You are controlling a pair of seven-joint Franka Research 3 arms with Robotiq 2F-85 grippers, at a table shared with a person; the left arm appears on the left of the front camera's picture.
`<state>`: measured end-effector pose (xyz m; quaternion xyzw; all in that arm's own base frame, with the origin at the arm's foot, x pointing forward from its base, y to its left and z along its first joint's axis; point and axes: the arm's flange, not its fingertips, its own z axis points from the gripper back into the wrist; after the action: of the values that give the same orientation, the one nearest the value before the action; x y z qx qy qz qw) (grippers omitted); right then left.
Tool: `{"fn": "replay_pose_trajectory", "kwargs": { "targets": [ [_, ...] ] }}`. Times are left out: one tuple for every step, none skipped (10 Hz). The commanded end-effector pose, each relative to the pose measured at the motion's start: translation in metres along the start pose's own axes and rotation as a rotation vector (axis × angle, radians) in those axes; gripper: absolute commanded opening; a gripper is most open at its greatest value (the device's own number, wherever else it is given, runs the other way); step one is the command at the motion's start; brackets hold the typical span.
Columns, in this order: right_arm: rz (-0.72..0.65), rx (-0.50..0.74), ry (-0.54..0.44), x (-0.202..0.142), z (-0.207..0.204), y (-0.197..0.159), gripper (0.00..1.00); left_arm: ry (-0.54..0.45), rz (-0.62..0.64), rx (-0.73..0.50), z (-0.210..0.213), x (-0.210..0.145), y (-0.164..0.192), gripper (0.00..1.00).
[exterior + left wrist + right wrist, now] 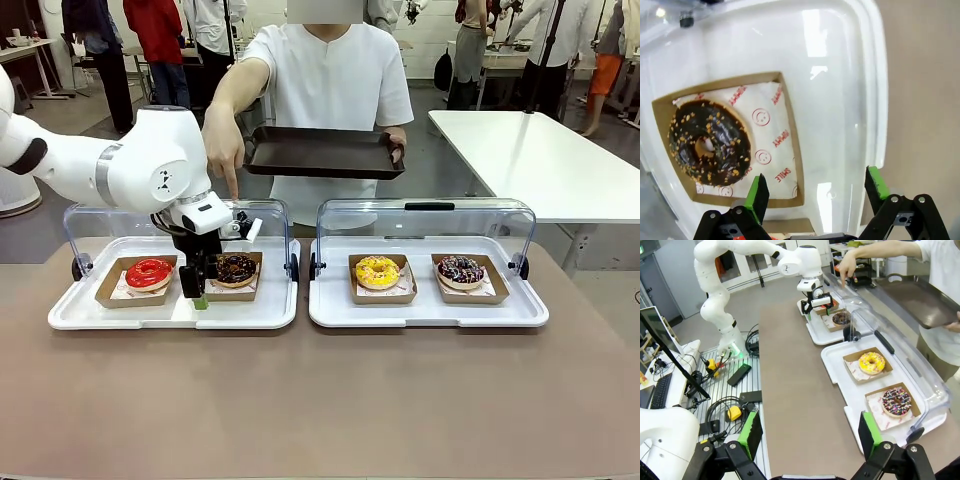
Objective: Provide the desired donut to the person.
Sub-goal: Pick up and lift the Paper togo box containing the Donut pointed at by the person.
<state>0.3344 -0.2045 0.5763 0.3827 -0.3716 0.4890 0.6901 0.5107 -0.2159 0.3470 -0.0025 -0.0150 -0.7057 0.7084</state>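
On a square cardboard tray (790, 140) sits a glossy, nut-flecked chocolate donut (725, 145).

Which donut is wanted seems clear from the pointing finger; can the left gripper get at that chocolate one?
Probably yes: the left gripper hangs open beside the chocolate donut, with the clear cover raised.

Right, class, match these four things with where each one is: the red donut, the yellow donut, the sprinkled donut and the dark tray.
Things:
1. red donut
2. yellow donut
3. sprinkled donut
4. dark tray

Places:
a. held by the person
b. left side of the right white tray
c. left side of the left white tray
d. right side of the right white tray

Pairs: 1-c, 2-b, 3-d, 4-a
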Motion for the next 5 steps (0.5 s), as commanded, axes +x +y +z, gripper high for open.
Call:
{"fn": "replay_pose_trajectory", "kwargs": {
  "targets": [
    [0.008, 0.003, -0.010, 0.000, 0.000, 0.001, 1.00, 0.071, 0.058, 0.078, -0.003, -0.001, -0.008, 1.00],
    [0.008, 0.003, -0.010, 0.000, 0.000, 0.001, 1.00, 0.065, 0.073, 0.079, -0.002, -0.004, -0.005, 1.00],
    [0.008, 0.003, -0.010, 0.000, 0.000, 0.001, 1.00, 0.061, 0.088, 0.079, -0.001, -0.007, -0.001, 1.00],
    [0.008, 0.003, -0.010, 0.000, 0.000, 0.001, 1.00, 0.058, 0.101, 0.074, 0.000, -0.011, 0.003, 1.00],
    [0.008, 0.003, -0.010, 0.000, 0.000, 0.001, 1.00, 0.053, 0.104, 0.064, -0.001, -0.013, 0.005, 1.00]
  ]
}}
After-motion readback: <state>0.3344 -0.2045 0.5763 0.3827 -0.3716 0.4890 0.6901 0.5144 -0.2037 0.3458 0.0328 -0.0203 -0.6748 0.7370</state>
